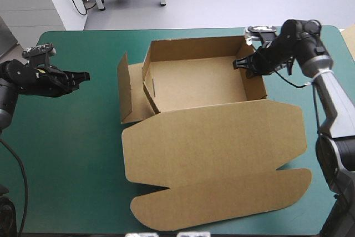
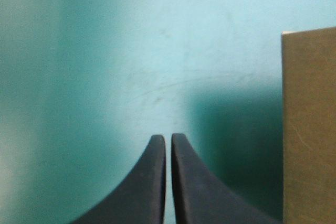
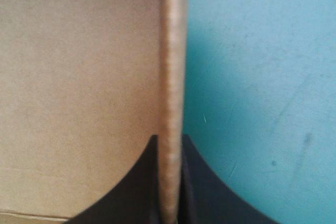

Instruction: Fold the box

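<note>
The teal-green table (image 1: pixel 66 159) is carrying the brown box (image 1: pixel 216 142) across its middle and right. The box is lying as an open tray with its long axis running from left to right. The tray (image 1: pixel 194 84) is sitting at the far end with its walls standing up, and the lid (image 1: pixel 222 192) is stretching flat towards the near edge. A side flap (image 1: pixel 123 87) is standing loose to the tray's left. The right gripper (image 1: pixel 248 65) is clamping the tray's right wall (image 3: pixel 170 77), one black finger inside and one outside. The left gripper (image 1: pixel 83 76) is hovering over the bare cover, well apart from the box, fingers pressed together on nothing.
</note>
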